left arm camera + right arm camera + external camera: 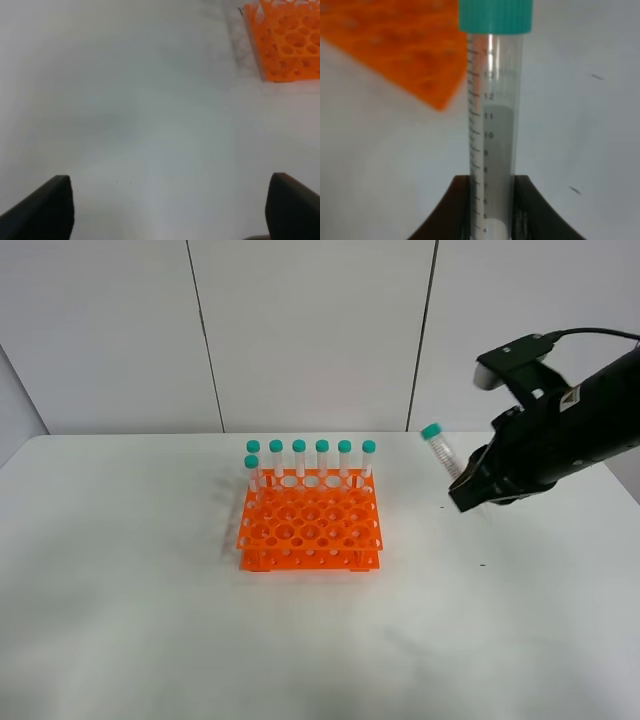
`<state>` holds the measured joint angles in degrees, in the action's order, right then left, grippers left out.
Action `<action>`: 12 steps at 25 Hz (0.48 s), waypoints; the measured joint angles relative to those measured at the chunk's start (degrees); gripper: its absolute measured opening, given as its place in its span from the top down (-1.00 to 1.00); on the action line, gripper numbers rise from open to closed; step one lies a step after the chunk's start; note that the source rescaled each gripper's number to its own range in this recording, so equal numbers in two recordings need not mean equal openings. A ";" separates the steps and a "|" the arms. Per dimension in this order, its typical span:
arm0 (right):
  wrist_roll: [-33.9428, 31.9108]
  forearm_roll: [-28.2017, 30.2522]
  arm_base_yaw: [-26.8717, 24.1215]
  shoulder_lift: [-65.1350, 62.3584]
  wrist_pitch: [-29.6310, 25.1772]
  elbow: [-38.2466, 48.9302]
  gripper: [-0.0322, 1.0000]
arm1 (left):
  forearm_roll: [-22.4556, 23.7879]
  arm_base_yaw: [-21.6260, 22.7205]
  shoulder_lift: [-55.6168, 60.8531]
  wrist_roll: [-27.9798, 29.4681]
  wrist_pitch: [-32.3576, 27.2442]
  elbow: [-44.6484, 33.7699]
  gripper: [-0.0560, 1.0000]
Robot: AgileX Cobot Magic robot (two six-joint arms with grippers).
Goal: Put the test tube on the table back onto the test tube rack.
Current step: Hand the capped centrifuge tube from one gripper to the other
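– Where is the test tube (438, 452)?
– Off the desk (150, 630), in the air to the right of the rack (310, 525) as the high camera shows it. It is well apart from the rack and somewhat higher than the rack's top. The green cap is uppermost and leans toward the rack.
– What holds it?
– The right end effector (460, 488). Its two dark fingers (452, 215) are clamped on the tube's lower part, one on each side. The tip is hidden below them.
– And the rack itself?
– Seven capped tubes (322, 458) stand in it, six along the back row and one just in front of that row's left end. The other holes are open.
– The left end effector (170, 210)?
– Its fingers are spread wide with nothing between them, over bare desk, well apart from the rack.
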<state>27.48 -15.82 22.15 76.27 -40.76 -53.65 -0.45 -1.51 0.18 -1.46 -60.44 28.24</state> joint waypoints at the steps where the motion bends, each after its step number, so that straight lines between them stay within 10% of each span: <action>1: 2.30 -2.58 1.05 0.00 0.76 0.54 0.90 | 0.00 0.00 0.00 0.00 0.00 0.00 -1.00; 12: 35.22 -32.41 2.47 6.94 -2.03 0.99 0.90 | 0.00 0.00 0.00 0.00 0.36 0.00 -1.00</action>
<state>62.70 -48.23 24.62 83.21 -42.79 -52.65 -0.45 -1.51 0.18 -1.46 -60.08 28.24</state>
